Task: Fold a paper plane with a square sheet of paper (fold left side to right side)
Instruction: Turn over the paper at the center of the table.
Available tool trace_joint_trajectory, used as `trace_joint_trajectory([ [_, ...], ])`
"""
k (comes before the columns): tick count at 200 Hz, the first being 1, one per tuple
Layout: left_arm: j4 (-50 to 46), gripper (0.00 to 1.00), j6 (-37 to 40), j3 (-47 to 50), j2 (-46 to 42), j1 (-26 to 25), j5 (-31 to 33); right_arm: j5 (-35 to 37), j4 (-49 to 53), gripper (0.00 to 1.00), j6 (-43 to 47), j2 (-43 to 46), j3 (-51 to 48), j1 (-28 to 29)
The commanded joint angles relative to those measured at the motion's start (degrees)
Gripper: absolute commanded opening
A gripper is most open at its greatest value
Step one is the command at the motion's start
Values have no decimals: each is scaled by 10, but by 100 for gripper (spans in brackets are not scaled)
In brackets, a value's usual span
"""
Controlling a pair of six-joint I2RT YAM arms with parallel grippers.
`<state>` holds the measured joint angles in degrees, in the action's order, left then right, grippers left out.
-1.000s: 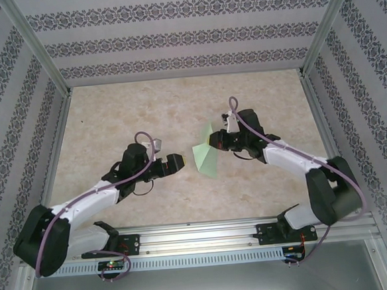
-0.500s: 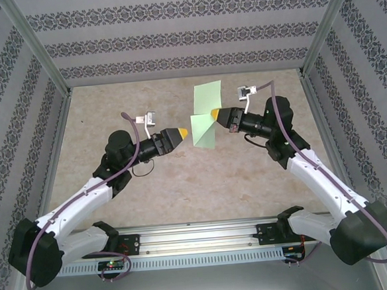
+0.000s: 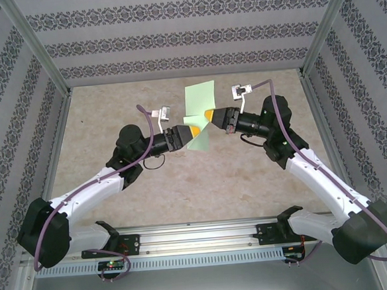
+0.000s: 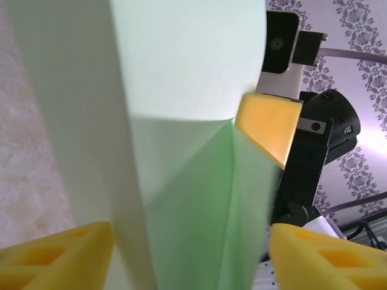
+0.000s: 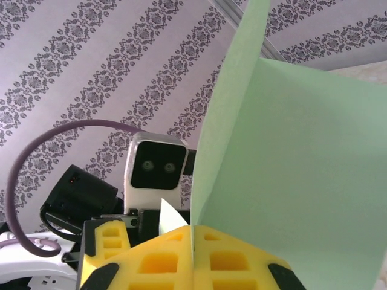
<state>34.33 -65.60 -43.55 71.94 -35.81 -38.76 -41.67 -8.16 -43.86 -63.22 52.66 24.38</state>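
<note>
The pale mint-green sheet of paper (image 3: 199, 97), creased and partly folded, hangs in the air above the middle of the table. My right gripper (image 3: 209, 115) comes in from the right and is shut on the paper's edge; in the right wrist view its yellow fingers (image 5: 163, 263) meet on the sheet (image 5: 290, 151). My left gripper (image 3: 194, 129) reaches in from the left, lower down. Its jaws stand apart on either side of the paper (image 4: 181, 90), so the left gripper (image 4: 190, 241) is open around the fold, not pressing it. The right gripper's yellow finger (image 4: 269, 127) shows behind the sheet.
A beige marbled tabletop (image 3: 112, 124) lies below, enclosed by patterned walls and metal frame posts (image 3: 37, 46). The arms' mounting rail (image 3: 200, 234) runs along the near edge. The left wrist camera housing (image 5: 154, 166) faces my right gripper closely.
The right gripper lifted the paper off the table and turned it upright. The left gripper rose, moved right, and now straddles the sheet's lower part with its jaws narrowing.
</note>
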Motion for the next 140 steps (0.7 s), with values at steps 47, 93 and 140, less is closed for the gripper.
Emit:
trace_joint_trajectory([
  [47,22,32,7,-15,-3,-9,-11,6,-6,10,-7,2,9,-2],
  [93,-11,8,25,-10,-7,-12,3,9,22,40,1,26,-2,-21],
  [140,-134,6,101,-15,-36,-12,32,77,172,63,61,79,0,-72],
])
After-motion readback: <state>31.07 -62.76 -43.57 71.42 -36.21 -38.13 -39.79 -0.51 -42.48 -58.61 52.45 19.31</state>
